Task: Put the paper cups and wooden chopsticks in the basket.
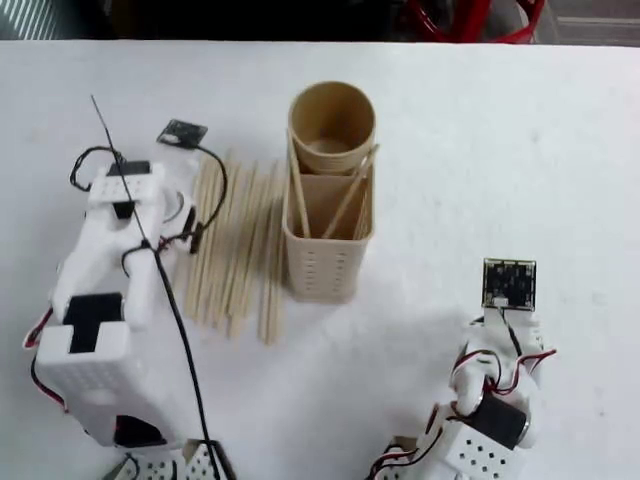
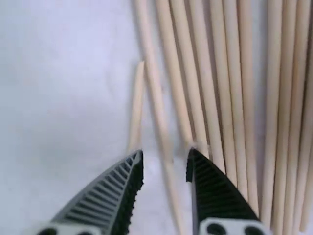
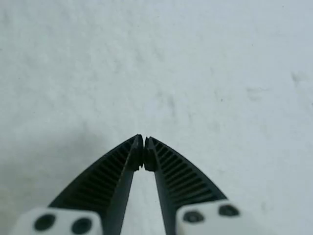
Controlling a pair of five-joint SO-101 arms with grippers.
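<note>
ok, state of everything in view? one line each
basket: upright, holding a few leaning sticks
paper cup: upright, apparently inside the basket's far end
loose chopsticks: flat on the table, beside the basket
left gripper: open, low over the loose chopsticks
right gripper: shut, empty, over the table

Robotics lab bench: white table [image 1: 500, 150], loose wiring [image 1: 185, 340], bare camera board [image 1: 509, 284]
</note>
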